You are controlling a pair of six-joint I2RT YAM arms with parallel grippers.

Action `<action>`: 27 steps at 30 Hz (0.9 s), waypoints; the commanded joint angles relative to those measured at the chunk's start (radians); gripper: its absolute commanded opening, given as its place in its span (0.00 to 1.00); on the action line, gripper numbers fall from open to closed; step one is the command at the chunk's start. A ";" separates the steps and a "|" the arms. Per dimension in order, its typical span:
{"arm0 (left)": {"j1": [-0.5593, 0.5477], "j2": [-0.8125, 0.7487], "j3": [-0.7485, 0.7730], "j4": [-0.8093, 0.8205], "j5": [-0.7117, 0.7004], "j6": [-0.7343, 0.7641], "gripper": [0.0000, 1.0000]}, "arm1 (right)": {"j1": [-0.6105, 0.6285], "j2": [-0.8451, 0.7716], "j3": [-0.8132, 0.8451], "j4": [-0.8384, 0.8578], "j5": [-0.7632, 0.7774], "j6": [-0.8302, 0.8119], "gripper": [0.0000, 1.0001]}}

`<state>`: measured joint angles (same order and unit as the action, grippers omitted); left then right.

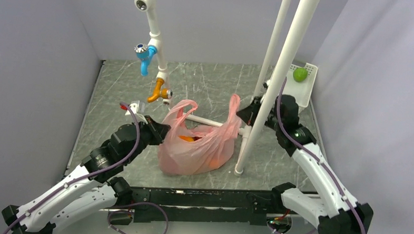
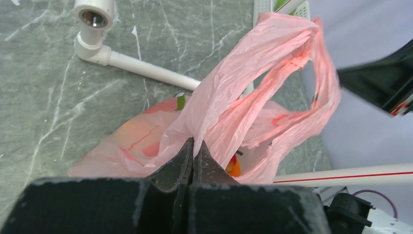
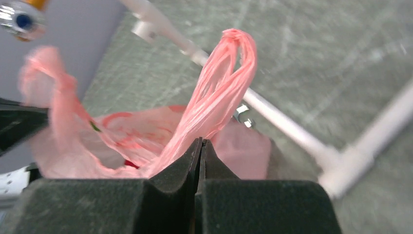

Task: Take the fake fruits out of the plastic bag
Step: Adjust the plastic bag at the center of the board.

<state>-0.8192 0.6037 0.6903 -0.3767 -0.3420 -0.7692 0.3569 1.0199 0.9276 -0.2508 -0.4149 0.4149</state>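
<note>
My left tool [image 2: 195,144] is clamped shut on one side of the thin, translucent pink plastic carrier bag [image 1: 193,150], and my right tool [image 3: 200,143] is pinching its other loop handle. The bag rests on the grey marbled surface [image 1: 116,86] with the glossy orange fake fruits [image 1: 187,139] inside. If I pull unevenly, the film may tear or slip free, and the fruits could spill and roll off. The red print on the bag is unreadable.

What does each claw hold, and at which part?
Both hold the plastic bag: the left claw pinches the foot of one loop handle, the right claw the foot of the other.
</note>
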 commanded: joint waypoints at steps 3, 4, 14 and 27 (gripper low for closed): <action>0.015 -0.003 -0.002 0.106 0.075 -0.025 0.00 | -0.002 -0.153 -0.102 -0.304 0.286 0.083 0.00; 0.018 0.000 0.006 0.107 0.080 -0.023 0.00 | -0.003 -0.160 -0.069 -0.368 0.312 0.079 0.00; 0.045 0.044 0.070 0.106 0.148 0.052 0.00 | -0.003 -0.107 0.204 -0.506 0.044 0.025 0.46; 0.058 0.049 0.077 0.166 0.167 0.026 0.00 | -0.012 -0.010 0.379 -0.312 -0.144 0.051 0.93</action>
<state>-0.7662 0.6777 0.7376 -0.2970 -0.1802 -0.7372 0.3523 1.0016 1.2907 -0.6861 -0.4652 0.4587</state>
